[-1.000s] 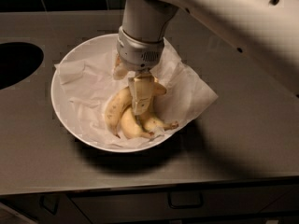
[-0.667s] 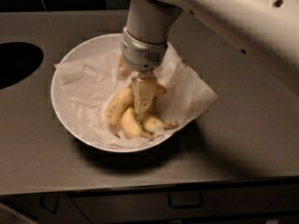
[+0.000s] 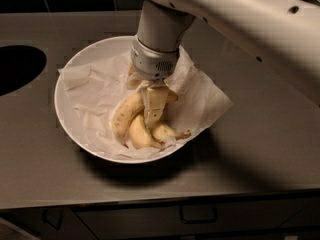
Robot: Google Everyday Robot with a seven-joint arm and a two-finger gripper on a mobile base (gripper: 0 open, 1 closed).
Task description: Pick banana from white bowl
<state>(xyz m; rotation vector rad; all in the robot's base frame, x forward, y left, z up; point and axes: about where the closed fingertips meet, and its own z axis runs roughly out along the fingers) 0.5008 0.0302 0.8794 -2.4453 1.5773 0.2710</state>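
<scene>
The white bowl [image 3: 67, 111] stands on the dark counter, lined with a crumpled white paper sheet [image 3: 200, 101]. Three bananas lie in its middle. The longest banana [image 3: 125, 116] is arched and pale yellow, on the left of the pile. Two shorter bananas [image 3: 142, 135] lie below and to the right of it. My gripper [image 3: 152, 115] reaches straight down from the grey wrist into the pile, right against the upper part of the long banana. The banana's far end shows to the right of the gripper's fingers.
A round dark opening [image 3: 17, 66] is sunk into the counter at the left. The counter's front edge [image 3: 160, 200] runs below the bowl, with drawers under it. My white arm [image 3: 250, 19] crosses the upper right.
The wrist has shifted slightly to the right and a little lower over the pile. The bananas, paper and bowl lie as before.
</scene>
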